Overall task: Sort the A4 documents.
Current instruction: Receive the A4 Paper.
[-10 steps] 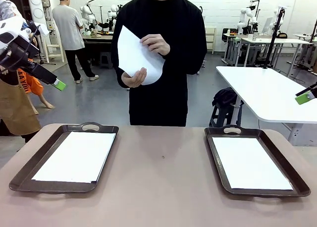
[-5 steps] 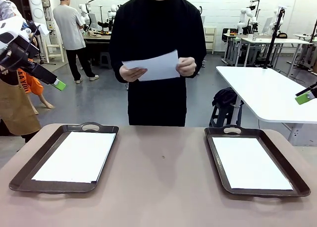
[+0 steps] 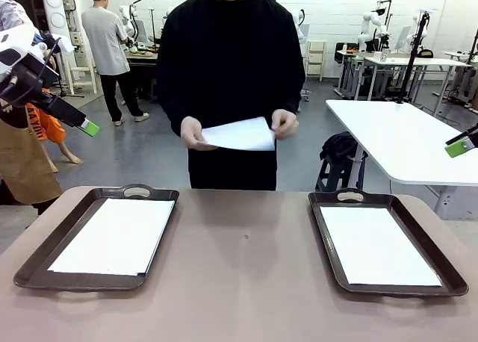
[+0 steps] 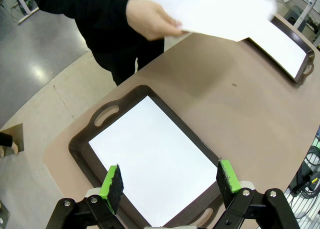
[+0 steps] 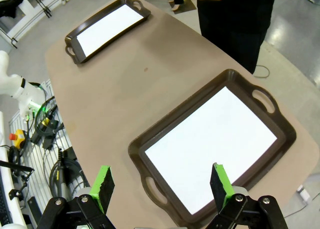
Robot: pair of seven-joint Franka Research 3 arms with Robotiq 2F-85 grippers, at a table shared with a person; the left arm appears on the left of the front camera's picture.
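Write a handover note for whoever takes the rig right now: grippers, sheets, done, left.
Left gripper: open, empty, raised above the left dark brown handled tray.
Right gripper: open, empty, above the right dark brown tray.
Sheets: white A4 paper lies flat in the left tray and the right tray.
Person's two hands hold one more white sheet over the table's far edge.
Left: that held sheet is not yet in a tray.

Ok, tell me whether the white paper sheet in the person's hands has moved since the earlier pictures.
Yes. The white paper sheet has dropped from chest height toward the brown table and turned flatter, both hands holding it.
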